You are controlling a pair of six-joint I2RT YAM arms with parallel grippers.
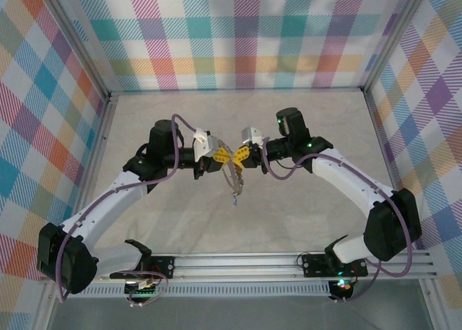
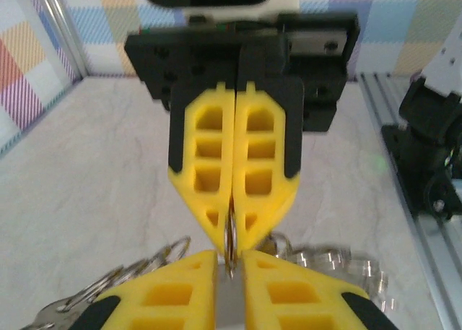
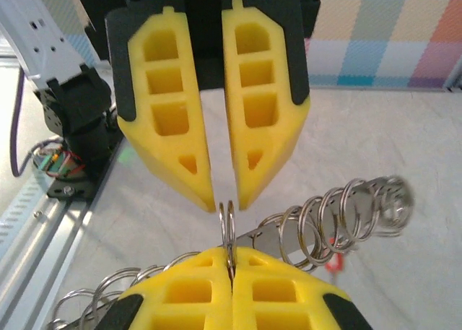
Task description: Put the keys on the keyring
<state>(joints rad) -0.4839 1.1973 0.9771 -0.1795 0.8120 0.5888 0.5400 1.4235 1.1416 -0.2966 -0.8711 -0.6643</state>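
The keyring (image 3: 228,225), a thin grey hoop seen edge-on, hung in mid-air above the table (image 1: 303,222), between both grippers. Many small rings (image 3: 346,211) looked already threaded along it, with a red tag (image 3: 332,263) dangling. Whether any keys were left to add could not be told. The right gripper (image 3: 231,253) was clamped on the hoop. The left gripper (image 3: 225,202) had its jaws slightly parted around it.

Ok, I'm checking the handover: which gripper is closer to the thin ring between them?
Right. The right gripper is shut on the ring; the left gripper has its fingers slightly apart, flanking the ring's far end.
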